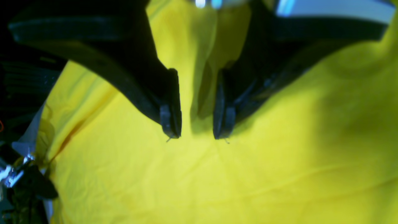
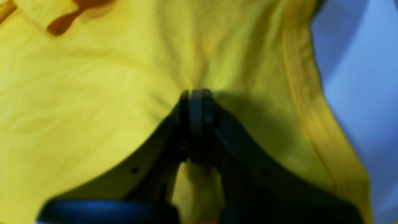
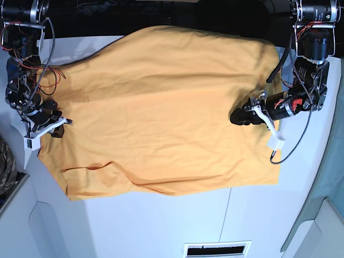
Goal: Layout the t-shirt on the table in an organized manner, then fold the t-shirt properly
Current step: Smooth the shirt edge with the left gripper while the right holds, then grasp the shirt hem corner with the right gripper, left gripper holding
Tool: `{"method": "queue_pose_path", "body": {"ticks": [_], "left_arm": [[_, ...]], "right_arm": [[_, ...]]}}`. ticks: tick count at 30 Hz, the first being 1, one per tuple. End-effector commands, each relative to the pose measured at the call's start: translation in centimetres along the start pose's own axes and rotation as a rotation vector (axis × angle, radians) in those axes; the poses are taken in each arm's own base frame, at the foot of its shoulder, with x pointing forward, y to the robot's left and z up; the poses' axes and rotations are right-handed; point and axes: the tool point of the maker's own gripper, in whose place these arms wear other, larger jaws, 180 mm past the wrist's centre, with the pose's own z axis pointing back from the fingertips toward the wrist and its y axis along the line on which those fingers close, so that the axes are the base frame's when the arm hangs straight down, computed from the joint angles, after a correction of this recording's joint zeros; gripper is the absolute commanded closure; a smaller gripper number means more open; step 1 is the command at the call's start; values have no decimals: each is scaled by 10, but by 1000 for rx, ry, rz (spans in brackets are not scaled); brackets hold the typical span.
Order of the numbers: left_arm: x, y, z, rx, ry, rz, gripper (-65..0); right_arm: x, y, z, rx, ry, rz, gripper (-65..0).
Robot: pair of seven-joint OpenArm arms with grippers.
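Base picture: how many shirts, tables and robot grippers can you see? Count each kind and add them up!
T-shirt: 1, orange-yellow, spread on the table
Table: 1, white
Grippers: 2, the left gripper and the right gripper, each at a side edge of the t-shirt
Total: 4

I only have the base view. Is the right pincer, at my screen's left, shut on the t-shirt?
Observer: The right wrist view shows the right pincer shut, with the t-shirt creasing toward its tips. It looks pinched.
Operator: Near an edge?
Observer: Yes, a stitched hem band runs just beside it, with bare table beyond.
Operator: And the left pincer?
Observer: The left pincer is open, jaws apart, tips down at the fabric with a raised fold between them.
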Motion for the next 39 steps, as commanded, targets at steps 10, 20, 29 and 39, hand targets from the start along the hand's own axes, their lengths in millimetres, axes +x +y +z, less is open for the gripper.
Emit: {"method": "queue_pose_path", "body": {"ticks": [10, 20, 29, 39], "left_arm": [[-5, 11, 6, 45, 47, -23, -224], [-6, 11, 6, 46, 47, -21, -224], [-7, 11, 6, 45, 49, -20, -224], [-7, 11, 6, 45, 49, -20, -224]], "right_arm": [[-20, -17, 65, -34, -53, 5, 0], [55, -34, 62, -80, -228, -139, -251], [88, -34, 4, -32, -205, -294, -251], [64, 3, -25, 62, -120, -367, -234]]}}
